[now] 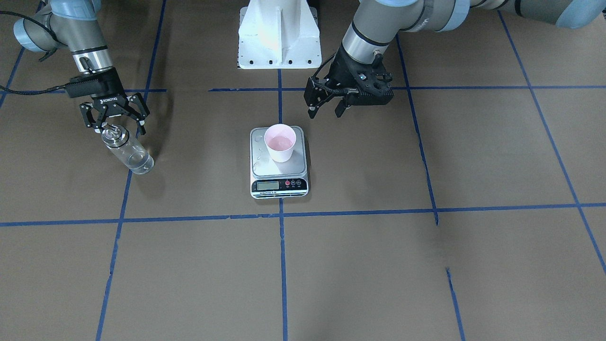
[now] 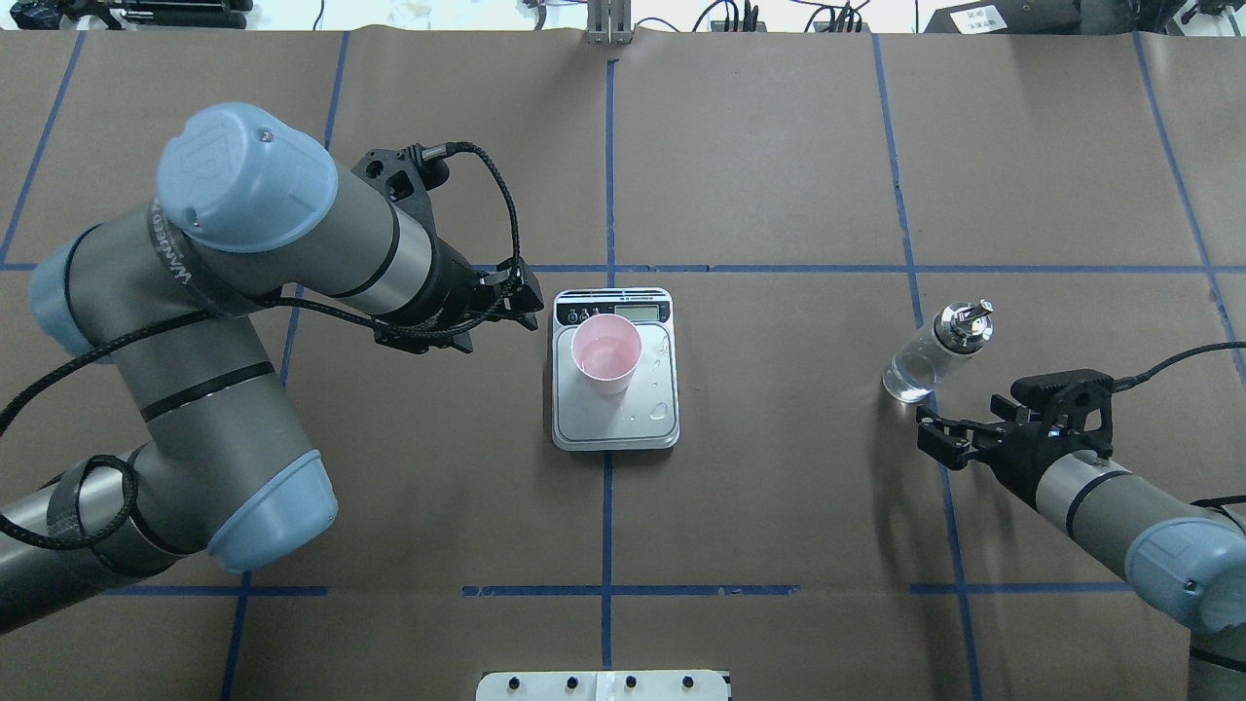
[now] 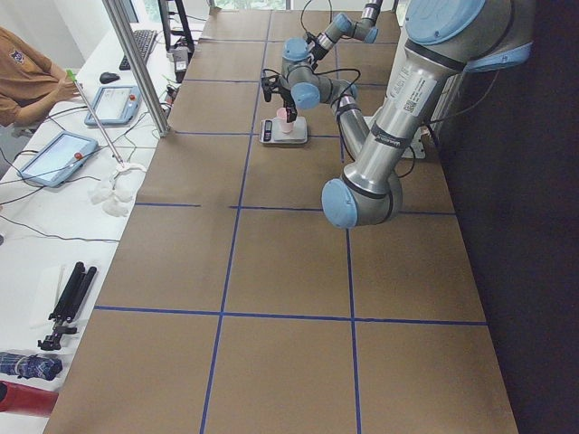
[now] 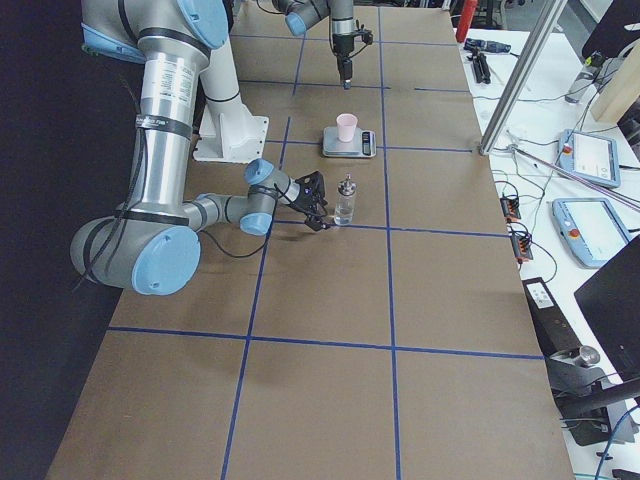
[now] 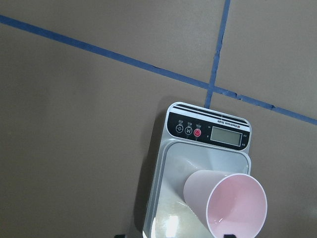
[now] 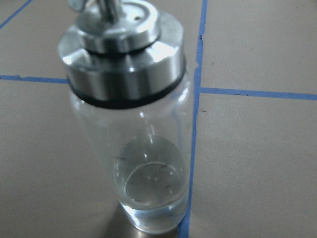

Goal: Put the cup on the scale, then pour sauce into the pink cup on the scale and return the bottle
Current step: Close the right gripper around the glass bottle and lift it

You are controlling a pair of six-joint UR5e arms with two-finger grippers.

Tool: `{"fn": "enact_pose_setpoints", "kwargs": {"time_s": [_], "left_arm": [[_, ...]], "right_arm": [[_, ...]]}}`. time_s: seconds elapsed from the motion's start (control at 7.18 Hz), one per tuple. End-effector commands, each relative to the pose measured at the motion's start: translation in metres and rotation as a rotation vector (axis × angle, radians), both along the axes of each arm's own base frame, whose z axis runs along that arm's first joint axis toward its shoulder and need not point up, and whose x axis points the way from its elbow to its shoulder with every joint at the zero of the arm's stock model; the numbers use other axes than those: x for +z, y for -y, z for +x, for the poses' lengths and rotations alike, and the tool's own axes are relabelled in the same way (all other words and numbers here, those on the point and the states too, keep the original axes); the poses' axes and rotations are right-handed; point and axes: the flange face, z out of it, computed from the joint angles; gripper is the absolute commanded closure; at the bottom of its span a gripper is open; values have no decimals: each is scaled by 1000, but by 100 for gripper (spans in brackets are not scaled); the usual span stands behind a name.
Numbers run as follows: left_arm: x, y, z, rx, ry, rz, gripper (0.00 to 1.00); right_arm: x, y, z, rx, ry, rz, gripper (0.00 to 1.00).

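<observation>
Cup (image 1: 280, 142) seated on scale (image 1: 257, 158) mid-frame, wet inside; bottle (image 1: 129, 154) upright at left on worktop (image 1: 378, 265); both arms' jaws released, empty. Right gripper still moving in to grasp bottle.

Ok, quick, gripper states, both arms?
Left gripper: open, empty, near the small pale pink paper cup on the flat steel-topped scale.
Right gripper: open, empty, next to the clear glass bottle with a silver pourer cap.
</observation>
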Motion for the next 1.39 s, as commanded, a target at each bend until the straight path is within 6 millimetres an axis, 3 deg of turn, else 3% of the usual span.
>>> {"fn": "enact_pose_setpoints", "kwargs": {"time_s": [0.0, 0.28, 1.25], "left_arm": [[2, 1, 0, -1, 4, -1, 27], [2, 1, 2, 3, 3, 0, 27], [0, 0, 1, 4, 0, 4, 27]], "right_arm": [[-6, -5, -9, 23, -10, 29, 0], [-15, 1, -15, 69, -13, 59, 0], [-10, 11, -27, 138, -33, 94, 0]]}}
